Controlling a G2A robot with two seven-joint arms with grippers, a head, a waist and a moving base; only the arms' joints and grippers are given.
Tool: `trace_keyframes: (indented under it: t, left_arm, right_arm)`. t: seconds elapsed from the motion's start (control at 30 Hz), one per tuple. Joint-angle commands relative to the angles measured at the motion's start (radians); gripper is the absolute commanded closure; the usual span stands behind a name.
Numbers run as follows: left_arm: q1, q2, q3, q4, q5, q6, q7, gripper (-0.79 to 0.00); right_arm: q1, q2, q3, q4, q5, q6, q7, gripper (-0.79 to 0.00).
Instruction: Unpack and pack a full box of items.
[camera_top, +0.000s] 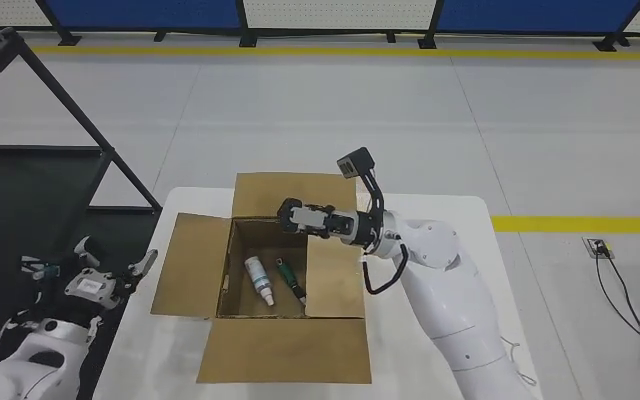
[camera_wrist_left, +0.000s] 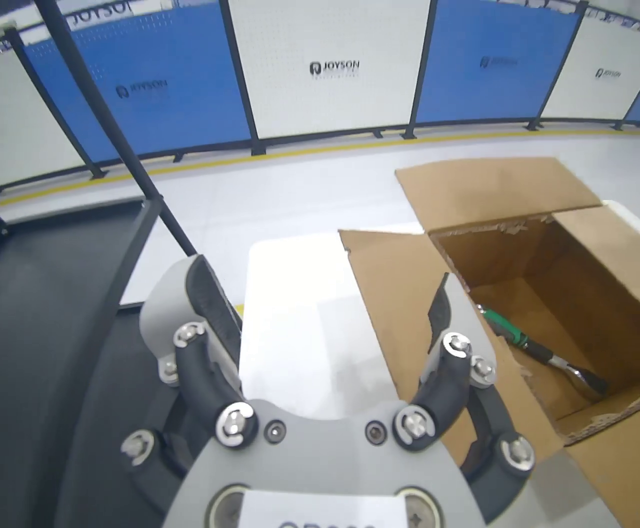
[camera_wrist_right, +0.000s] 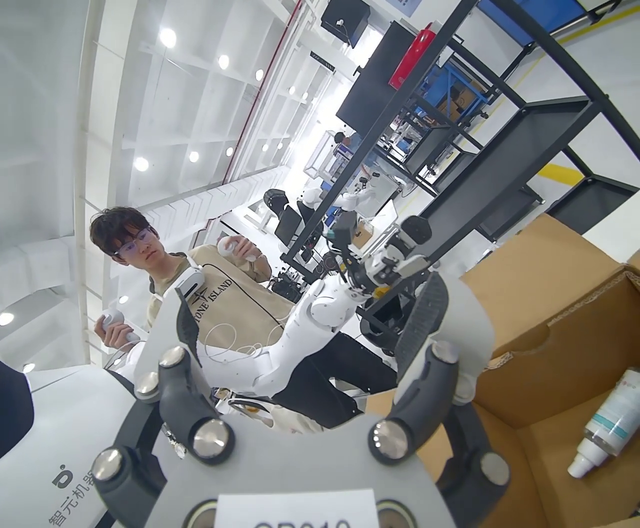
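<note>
Top view: box (camera_top: 333, 280) stands open on white table (camera_top: 140, 345), flaps folded out on all sides. On its floor a white bottle (camera_top: 260, 280) lies at left, cap toward the near side, w/ a green-handled ratchet (camera_top: 291, 281) just beside it at right, not touching. R gripper (camera_top: 287, 214) sits over the far-right part of the opening, by the far rim, pointing left; its arm crosses above the right flap. L gripper (camera_top: 112, 258) hangs off the table's left edge on the near side, well apart from the box. A black rack (camera_top: 60, 190) stands left of the table, and a yellow line (camera_top: 560, 223) runs on the floor at right. Left wrist view: L fingers (camera_wrist_left: 200, 285) are spread wide and released, w/ bare table between them, the rack's dark shelf to the left and the box's left flap to the right. The ratchet lies along the box floor, green grip and chrome head both plain. Blue & white fence panels (camera_wrist_left: 320, 125) on the far side carry small printed logos. Right wrist view: R fingers (camera_wrist_right: 425, 310) are likewise wide apart and released. One finger sits in front of the box's flap edge; can't tell if it touches the cardboard. Bottle lies on the box floor past that finger, label print too small to read. A white sticker on the gripper base is cut by the frame edge. L gripper shows farther off, in front of the rack.
</note>
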Motion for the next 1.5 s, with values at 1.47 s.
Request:
trace_keyframes:
  t: [1.47]
  left_arm:
    - [-0.661, -0.07, 0.754, 0.259, -0.881, 0.436, -0.772, -0.785]
  right_arm:
    - [-0.398, 0.144, 0.279, -0.431, 0.123, -0.073, 0.122, -0.785]
